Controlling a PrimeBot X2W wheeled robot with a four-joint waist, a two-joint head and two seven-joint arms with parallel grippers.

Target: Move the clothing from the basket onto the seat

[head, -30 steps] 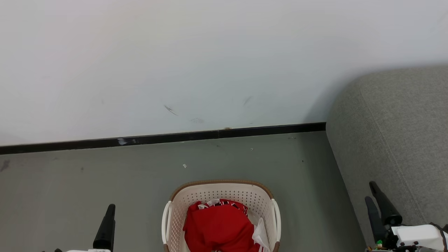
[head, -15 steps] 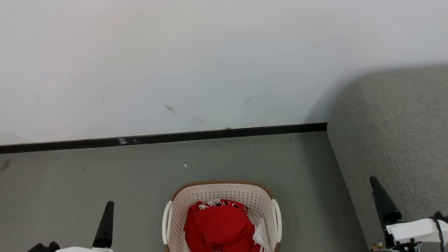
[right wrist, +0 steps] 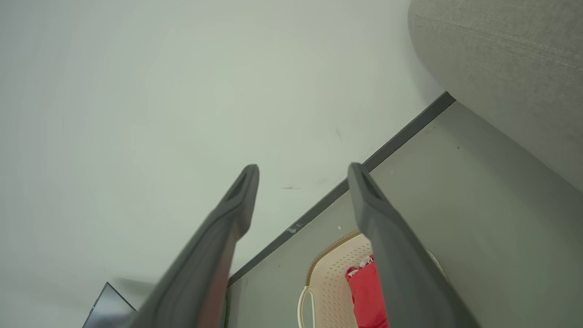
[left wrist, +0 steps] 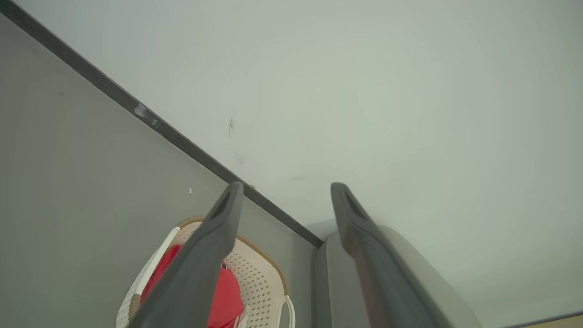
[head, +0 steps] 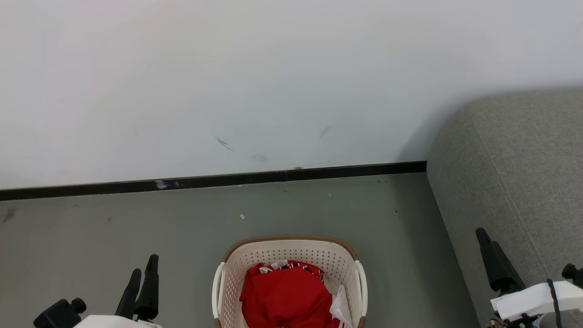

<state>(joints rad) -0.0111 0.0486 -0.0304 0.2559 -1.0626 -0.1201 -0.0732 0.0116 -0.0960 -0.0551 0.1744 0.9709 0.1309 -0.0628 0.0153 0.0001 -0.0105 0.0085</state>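
- clothing [head: 284, 296]: red heap with white bits, lying inside the basket [head: 296, 253]. The basket stands on the floor [head: 136, 228], near the seat [head: 514, 173] and to its left, not touching.
- All the clothing seen is in the basket, so the task looks to be at its start.
- left gripper [head: 145, 269]: jaws spread apart, holding nothing, low and left of the basket, clear of it.
- right gripper [right wrist: 304, 171]: jaws spread apart, empty, in front of the seat's rounded arm.
- Handling, judged: soft, light, floppy. It will drape and trail when lifted, may snag the rim or drag a second garment along.
- Best hold, judged: pinch a raised fold on top of the red mound, mid-heap, away from the perforated wall. The white piece at the right edge looks a poor hold.
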